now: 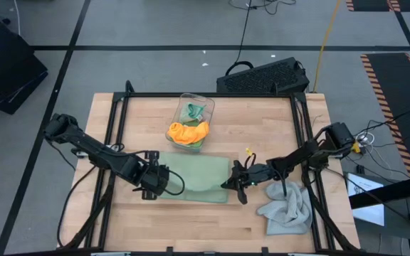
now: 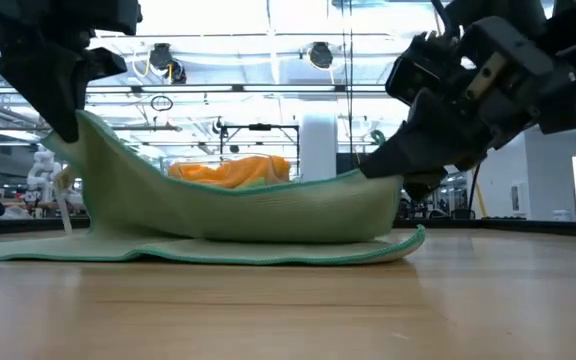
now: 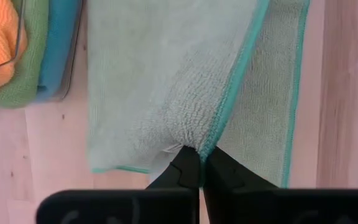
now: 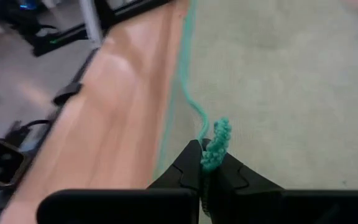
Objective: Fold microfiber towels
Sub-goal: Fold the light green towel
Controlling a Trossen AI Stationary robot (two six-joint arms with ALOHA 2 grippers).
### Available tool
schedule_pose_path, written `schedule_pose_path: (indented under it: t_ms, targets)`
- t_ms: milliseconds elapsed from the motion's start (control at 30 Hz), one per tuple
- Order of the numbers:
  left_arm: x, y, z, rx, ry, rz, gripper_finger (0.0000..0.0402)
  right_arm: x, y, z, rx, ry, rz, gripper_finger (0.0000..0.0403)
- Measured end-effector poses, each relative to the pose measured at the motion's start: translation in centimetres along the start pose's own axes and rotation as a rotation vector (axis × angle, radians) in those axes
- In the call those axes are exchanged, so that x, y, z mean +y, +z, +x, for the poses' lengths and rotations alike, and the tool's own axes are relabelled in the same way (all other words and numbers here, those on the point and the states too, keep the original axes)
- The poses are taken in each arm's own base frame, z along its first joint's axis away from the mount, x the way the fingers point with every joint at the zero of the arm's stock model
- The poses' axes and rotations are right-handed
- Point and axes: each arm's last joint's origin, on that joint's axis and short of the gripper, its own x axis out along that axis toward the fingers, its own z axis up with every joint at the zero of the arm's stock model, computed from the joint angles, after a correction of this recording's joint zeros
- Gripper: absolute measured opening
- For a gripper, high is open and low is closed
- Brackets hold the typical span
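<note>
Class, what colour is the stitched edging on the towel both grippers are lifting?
Teal-green edging on the sage green towel, clearest in the left wrist view.

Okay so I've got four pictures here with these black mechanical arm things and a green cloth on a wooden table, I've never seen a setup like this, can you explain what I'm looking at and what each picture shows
These are two robot arms at a wooden table, each ending in a two-finger gripper. One picture looks straight down from above, one sits at table-top height, and the other two come from cameras on each arm's wrist.

The left gripper and the right gripper are each shut on an edge of the sage green towel. The low picture shows both edges lifted while the rest of it lies flat on the table.

Behind it stands a clear plastic bin with an orange towel spilling over its front edge. A light grey towel lies crumpled to the right.
</note>
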Motion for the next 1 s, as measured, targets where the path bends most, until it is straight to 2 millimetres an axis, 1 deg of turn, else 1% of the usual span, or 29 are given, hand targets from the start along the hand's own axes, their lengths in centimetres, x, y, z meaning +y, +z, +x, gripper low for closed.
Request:
schedule_pose_path:
  t_ms: [167, 333, 400, 467, 700, 767, 900, 1000]
  targets:
    - [0.0, -0.1, 0.0, 0.007, 0.006, 0.003, 0.0012, 0.3, -0.4, 0.8, 0.025, 0.012, -0.006, 0.0003]
    - [0.1, -0.2, 0.0, 0.016, 0.011, -0.036, 0.0005, 0.1, -0.9, 1.1, 0.05, 0.004, -0.002, 0.001]
    - [0.1, -0.1, 0.0, 0.012, 0.01, -0.046, 0.0005, 0.1, -0.8, 1.1, 0.049, 0.005, 0.001, 0.0023]
    - [0.1, -0.1, 0.0, 0.012, 0.01, -0.054, 0.0015, 0.1, -0.9, 1.1, 0.052, 0.015, 0.0, 0.0042]
    - [0.1, -0.2, 0.0, 0.013, 0.013, -0.079, 0.0071, 0.4, -0.9, 1.1, 0.076, 0.093, -0.005, 0.0125]
    - [0.1, -0.2, 0.0, 0.015, 0.01, -0.086, 0.0084, 0.6, -0.9, 1.1, 0.1, 0.144, -0.014, 0.0143]
    - [0.1, -0.2, 0.0, 0.017, 0.007, -0.099, 0.0098, 0.8, -0.9, 1.0, 0.147, 0.254, -0.03, 0.0165]
    - [-0.1, -0.3, -0.1, 0.018, 0.006, -0.101, 0.0101, 1.1, -1.0, 0.9, 0.188, 0.347, -0.034, 0.0168]
